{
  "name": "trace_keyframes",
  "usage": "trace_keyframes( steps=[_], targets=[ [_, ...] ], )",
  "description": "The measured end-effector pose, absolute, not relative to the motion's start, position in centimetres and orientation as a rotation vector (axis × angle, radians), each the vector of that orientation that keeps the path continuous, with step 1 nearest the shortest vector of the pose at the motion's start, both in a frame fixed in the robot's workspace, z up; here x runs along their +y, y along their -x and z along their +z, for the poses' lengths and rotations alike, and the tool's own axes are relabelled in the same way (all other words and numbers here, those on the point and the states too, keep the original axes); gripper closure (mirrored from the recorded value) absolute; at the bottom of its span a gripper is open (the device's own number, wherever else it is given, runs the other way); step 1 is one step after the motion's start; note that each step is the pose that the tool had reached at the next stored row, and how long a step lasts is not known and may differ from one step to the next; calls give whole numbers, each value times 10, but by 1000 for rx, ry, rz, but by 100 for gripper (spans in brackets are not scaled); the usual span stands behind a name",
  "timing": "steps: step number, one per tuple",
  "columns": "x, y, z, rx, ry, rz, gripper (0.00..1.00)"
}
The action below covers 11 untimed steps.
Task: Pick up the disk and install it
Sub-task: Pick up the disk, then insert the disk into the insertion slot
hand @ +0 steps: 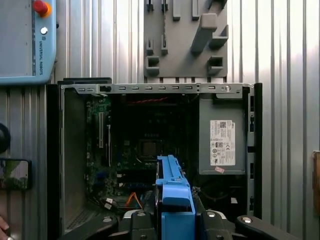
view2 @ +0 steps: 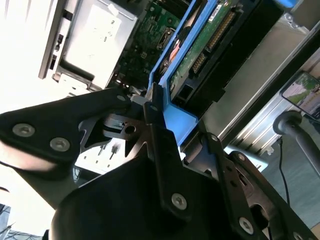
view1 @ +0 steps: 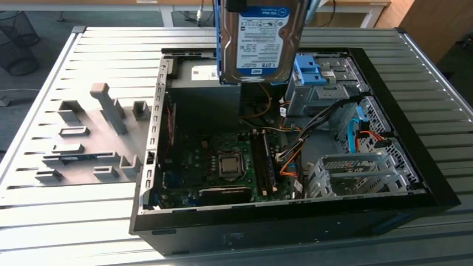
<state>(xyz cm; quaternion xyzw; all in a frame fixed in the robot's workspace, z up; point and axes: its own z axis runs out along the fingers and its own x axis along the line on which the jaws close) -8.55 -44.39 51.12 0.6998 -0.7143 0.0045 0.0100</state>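
Silver and blue-railed, the disk (view1: 260,41) hangs upright above the open computer case (view1: 296,221), with the gripper (view2: 155,102) clenched on its rail end. It looks stiff, fairly heavy and shock-sensitive. The plastic rails seem the safest hold, not the exposed circuit board (view2: 200,45).

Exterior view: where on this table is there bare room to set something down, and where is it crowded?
Bare slats of the table lie between the grey fixture plate and the table's near edge, and a strip runs along the computer case on the exterior view's right. Crowded: inside the case, with cables and the disk held overhead.
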Motion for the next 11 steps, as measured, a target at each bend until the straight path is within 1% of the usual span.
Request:
trace_keyframes(
  steps=[11],
  targets=[
    [-446,85,510,-2231,-2185,15,64]
  ],
)
